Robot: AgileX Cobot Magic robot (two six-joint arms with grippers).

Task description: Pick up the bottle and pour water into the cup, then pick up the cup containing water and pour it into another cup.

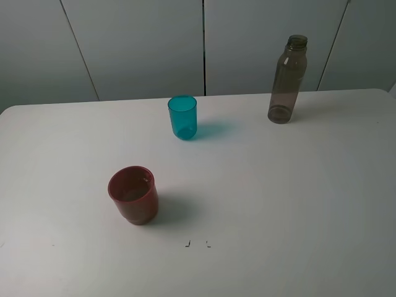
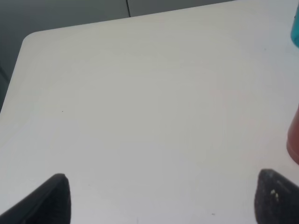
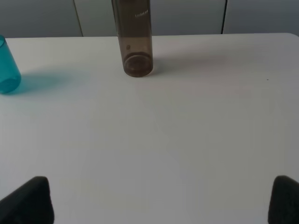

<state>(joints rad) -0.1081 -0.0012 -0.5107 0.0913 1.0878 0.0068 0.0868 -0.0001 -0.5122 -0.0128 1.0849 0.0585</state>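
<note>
The smoky grey-brown bottle (image 1: pixel 287 80) stands upright, capless, at the table's back right; its lower body shows in the right wrist view (image 3: pixel 135 39). The teal-blue cup (image 1: pixel 182 117) stands upright at the back middle; its edge shows in the right wrist view (image 3: pixel 8 65) and the left wrist view (image 2: pixel 295 29). The red-brown cup (image 1: pixel 133 194) stands front left, and a sliver of it shows in the left wrist view (image 2: pixel 294 135). My left gripper (image 2: pixel 161 198) is open and empty over bare table. My right gripper (image 3: pixel 161 200) is open and empty, well short of the bottle. Neither gripper shows in the exterior view.
The white table (image 1: pixel 278 198) has rounded back corners, and grey wall panels (image 1: pixel 136 43) stand close behind it. Two small dark marks (image 1: pixel 198 244) lie near the front middle.
</note>
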